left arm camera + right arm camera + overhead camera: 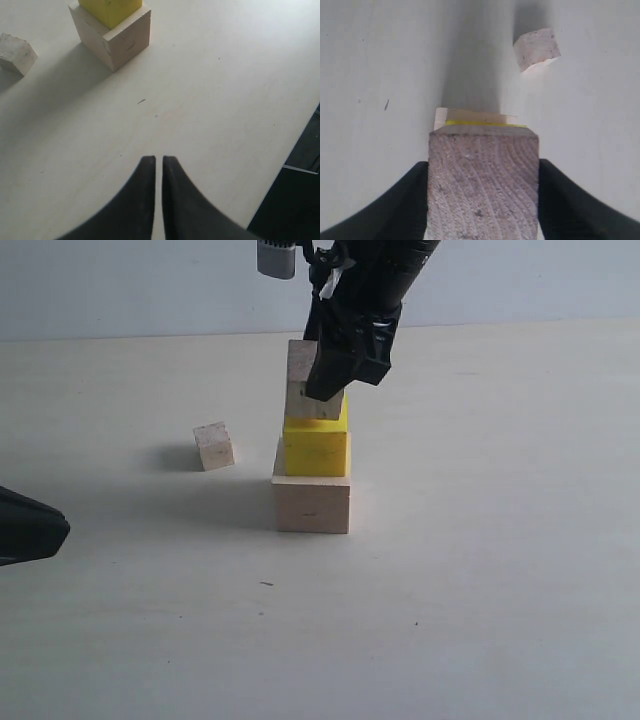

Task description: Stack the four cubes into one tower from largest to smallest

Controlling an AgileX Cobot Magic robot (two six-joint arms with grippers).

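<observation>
The large pale wood cube stands on the table with the yellow cube on top of it. My right gripper is shut on a small pale wood cube, which sits at the yellow cube's top; whether it rests there I cannot tell. In the right wrist view that small cube fills the space between the fingers, with a yellow edge showing beyond it. The other small cube lies on the table left of the stack. My left gripper hovers shut and empty over the table, away from the stack.
The pale table spreads around the stack. The left arm's dark tip enters at the exterior view's left edge. The table's edge and dark floor show in the left wrist view.
</observation>
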